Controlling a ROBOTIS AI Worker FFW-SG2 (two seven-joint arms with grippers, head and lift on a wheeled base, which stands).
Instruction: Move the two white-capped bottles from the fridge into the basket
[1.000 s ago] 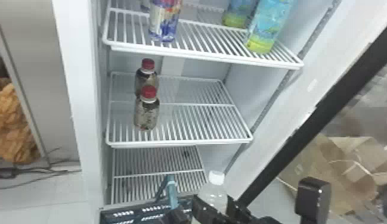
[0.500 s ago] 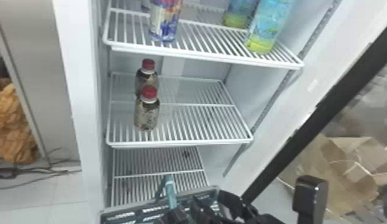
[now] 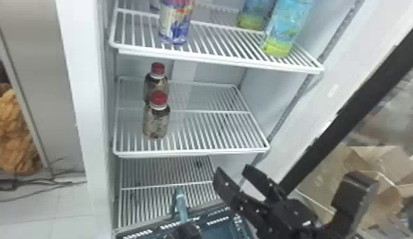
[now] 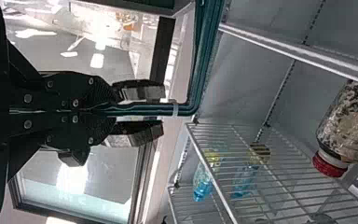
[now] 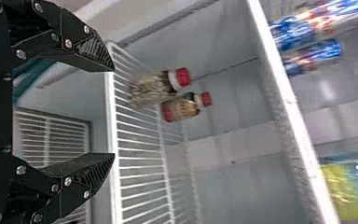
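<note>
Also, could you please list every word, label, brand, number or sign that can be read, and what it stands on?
None can be read.
Front red-capped bottle, middle shelf: patterned label, no legible words.
Rear red-capped bottle, same shelf: partly hidden, nothing legible.
Blue, red and white container, upper shelf: markings too blurred.
Front blue-green bottle and rear blue-green bottle, upper shelf: no legible text.

A short red-capped clear bottle [image 3: 156,124] stands before another [image 3: 155,84] on the white wire middle shelf's [image 3: 196,153] left. Above, a tall blue-green bottle [image 3: 283,31] stands right of a blue-white cylindrical container [image 3: 175,23]. The teal plastic basket [image 3: 137,234] lies below.
</note>
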